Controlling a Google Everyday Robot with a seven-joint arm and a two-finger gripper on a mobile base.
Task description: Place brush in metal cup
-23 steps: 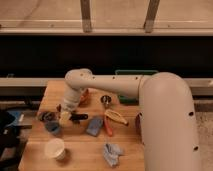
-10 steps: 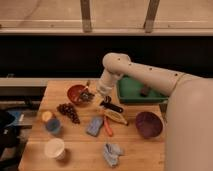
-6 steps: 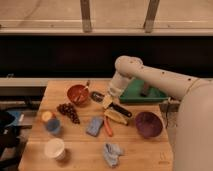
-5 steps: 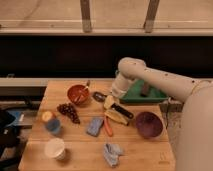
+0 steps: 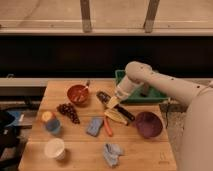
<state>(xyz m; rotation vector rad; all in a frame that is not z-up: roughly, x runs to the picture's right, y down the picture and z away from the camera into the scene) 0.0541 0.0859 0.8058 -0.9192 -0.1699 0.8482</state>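
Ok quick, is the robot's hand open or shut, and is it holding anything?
Hand: closed, up above the table. It's holding the brush.

Worktop, pale wood, carrying:
- red-brown bowl
- bunch of dark grapes
- blue cup
- white cup
- blue-grey pad
- crumpled grey cloth
- purple bowl
- green tray, at the far edge
- banana
- brush, black, held slantwise in the claw, above the table by the banana

Claw, fingers drawn together, gripping the brush; arm reaching in from the right.
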